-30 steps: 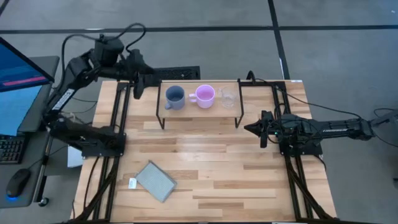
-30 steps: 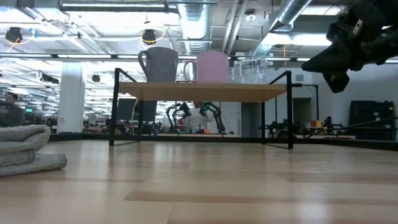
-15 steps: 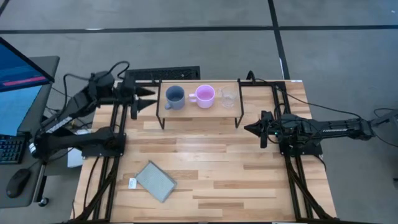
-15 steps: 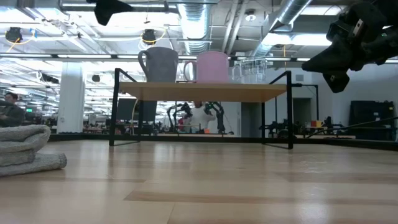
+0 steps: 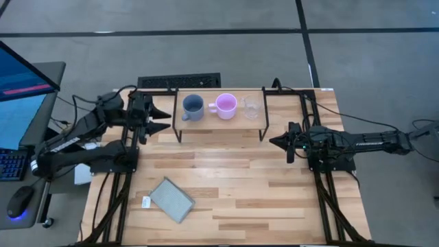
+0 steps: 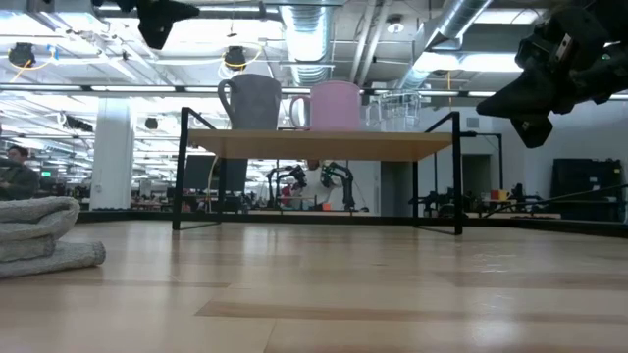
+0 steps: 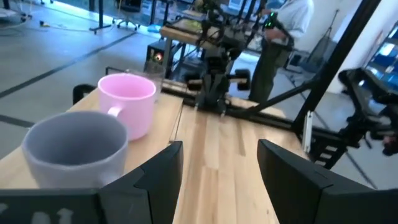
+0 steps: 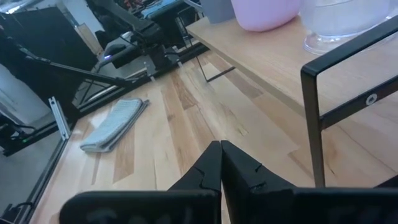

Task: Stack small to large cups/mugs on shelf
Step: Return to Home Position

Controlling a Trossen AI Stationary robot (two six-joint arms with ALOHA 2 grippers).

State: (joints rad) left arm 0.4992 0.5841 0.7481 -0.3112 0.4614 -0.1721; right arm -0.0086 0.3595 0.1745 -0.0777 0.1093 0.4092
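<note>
We saw three cups on the shelf: the grey-blue mug just ahead of our left gripper, which was open and empty, then the pink mug, then the glass cup nearest our right gripper, pinched closed on nothing. We judged the mugs rigid, best gripped at the rim (the glass fragile, slippery). Pale wooden counter lay below; a busy workshop lay behind.

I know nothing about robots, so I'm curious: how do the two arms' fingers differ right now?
The left gripper has its fingers apart; the right gripper has its fingers pressed together. The left gripper is by the left end of the shelf, near the grey-blue mug; the right gripper is off the shelf's right front corner. Both hold nothing.
</note>
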